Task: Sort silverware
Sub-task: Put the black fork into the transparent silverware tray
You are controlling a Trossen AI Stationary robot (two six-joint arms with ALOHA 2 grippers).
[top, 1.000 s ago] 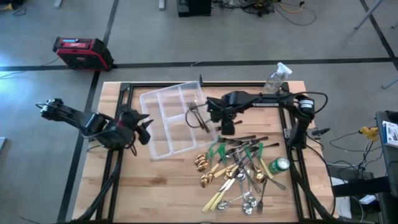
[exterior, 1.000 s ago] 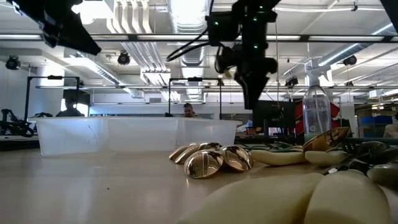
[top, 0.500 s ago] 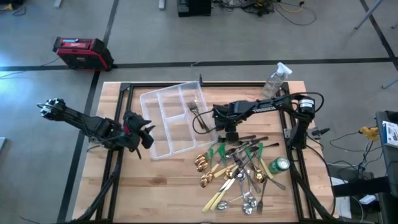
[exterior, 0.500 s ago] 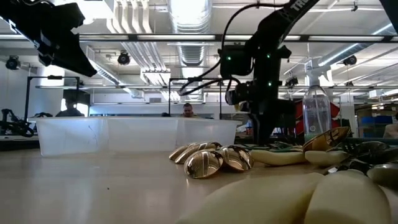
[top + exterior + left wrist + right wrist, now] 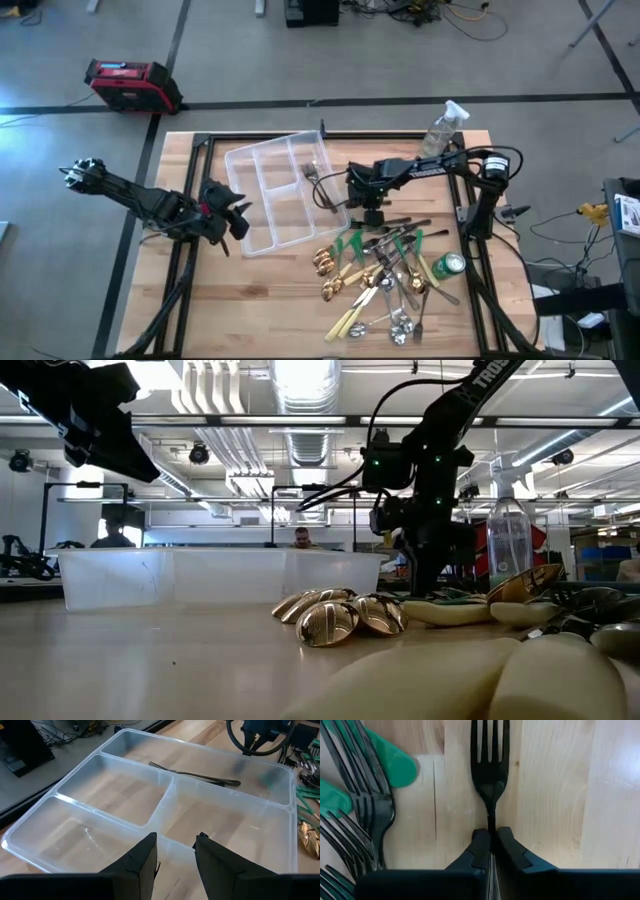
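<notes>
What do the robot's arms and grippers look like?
Both arms are dark, nearly black, built from jointed segments. The right arm has white lettering along it, black cables looping beside it, and small green lights glowing near its wrist. The left arm shows a red patch near its gripper. The left gripper and the right gripper each have two dark, blocky, wedge-shaped fingers.

a robotics lab or workshop: exposed white ceiling ducts and pipes [image 5: 240,420], a grey concrete floor [image 5: 300,60] with tangled cables [image 5: 440,12], a red-and-black equipment case [image 5: 132,84], monitors on distant benches.
</notes>
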